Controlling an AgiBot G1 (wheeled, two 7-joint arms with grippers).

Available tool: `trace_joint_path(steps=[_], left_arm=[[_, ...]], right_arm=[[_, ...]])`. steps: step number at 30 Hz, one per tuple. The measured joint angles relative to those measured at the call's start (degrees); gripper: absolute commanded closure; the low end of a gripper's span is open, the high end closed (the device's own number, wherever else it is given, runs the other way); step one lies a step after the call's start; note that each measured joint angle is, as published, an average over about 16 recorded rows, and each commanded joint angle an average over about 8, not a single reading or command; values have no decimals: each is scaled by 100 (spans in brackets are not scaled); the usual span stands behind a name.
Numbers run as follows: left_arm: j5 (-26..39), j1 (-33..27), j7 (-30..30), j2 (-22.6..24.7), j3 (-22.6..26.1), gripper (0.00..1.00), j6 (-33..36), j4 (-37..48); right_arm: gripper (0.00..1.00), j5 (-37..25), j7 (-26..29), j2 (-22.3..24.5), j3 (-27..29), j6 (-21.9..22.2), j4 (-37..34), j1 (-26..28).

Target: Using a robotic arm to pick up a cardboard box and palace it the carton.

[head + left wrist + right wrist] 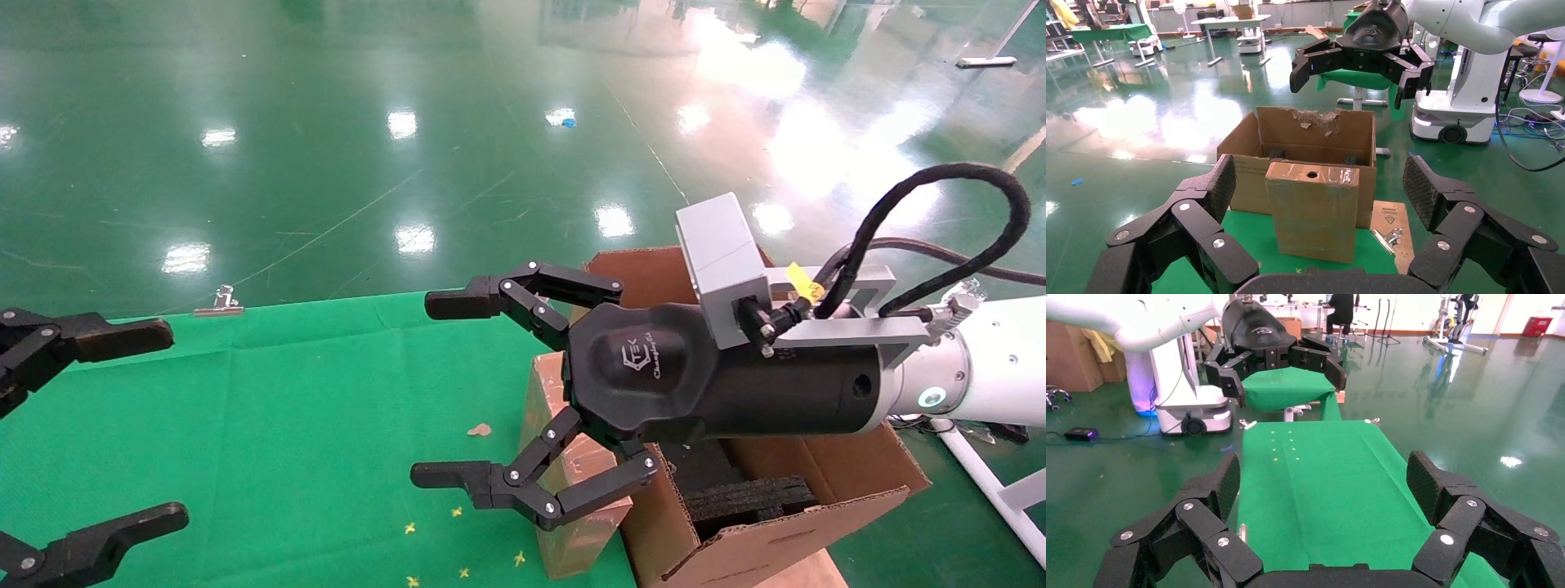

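Observation:
The slim cardboard box (564,498) stands upright on the green table (310,425), right against the carton (825,478). In the left wrist view the box (1313,211) shows a taped top edge with a round hole, in front of the carton (1309,138), whose back flap is torn. Black foam lies inside the carton. The robotic arm's right gripper (445,390) is open and empty, hovering above the table just left of the box and partly hiding it. It also shows in the left wrist view (1361,70). My left gripper (151,425) is open and empty at the table's left edge, facing the box.
A metal binder clip (219,302) sits on the table's far edge, and another clip (1389,237) lies on a flat cardboard piece beside the carton. A small brown scrap (479,429) and yellow marks lie on the cloth. A white stand (989,482) is right of the carton.

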Motion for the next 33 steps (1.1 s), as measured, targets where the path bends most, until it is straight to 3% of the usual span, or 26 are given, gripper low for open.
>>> trace_joint_path(steps=[21,26,33], left_arm=[[-1,-1,1,0,1,0,0,2],[-1,-2,2,0,3,0,1,4],[-3,-4,4,0,6,0,1,5]], right_arm=[[0,-265,119,6,-121,55,96,94],[0,-933,403,-92,-452,66,217,422],[0,-2549,1075,-527,-1306,-67,368,1333]])
